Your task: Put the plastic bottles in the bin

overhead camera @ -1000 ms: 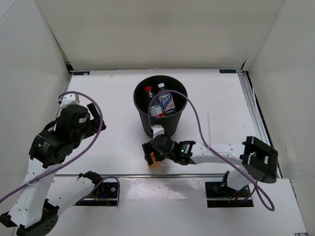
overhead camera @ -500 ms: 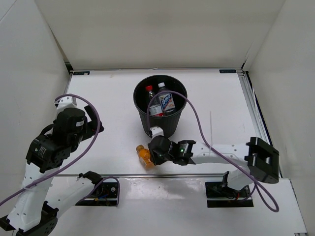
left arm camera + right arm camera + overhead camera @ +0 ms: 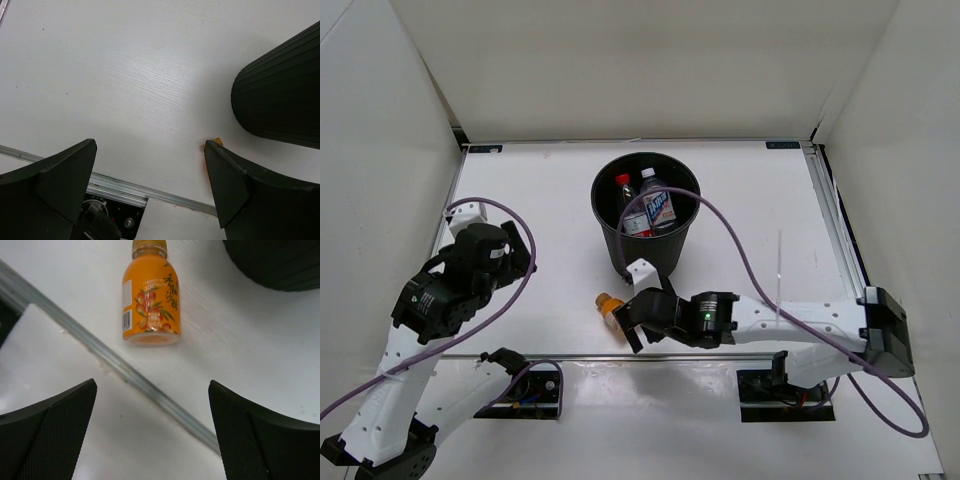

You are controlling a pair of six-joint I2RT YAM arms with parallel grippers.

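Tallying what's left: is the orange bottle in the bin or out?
Out. The orange bottle lies on its side beside the bin.

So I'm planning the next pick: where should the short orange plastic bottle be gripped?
Take the short orange plastic bottle probably across its labelled mid-body, from above: it lies on its side on the white table, leaving both round flanks free.

The white wood-grain table (image 3: 125, 75) lies under the left pincer (image 3: 150, 145). An aluminium strip (image 3: 175, 412) runs slantwise beneath the right pincer (image 3: 152, 385), with a white shelf (image 3: 125, 445) on its near side. Behind both pincers, cut-outs (image 3: 535, 385) in that shelf show wiring. Far ahead of them stand plain white walls (image 3: 640, 70). A dark rail (image 3: 835, 215) runs well off to the right pincer's right.
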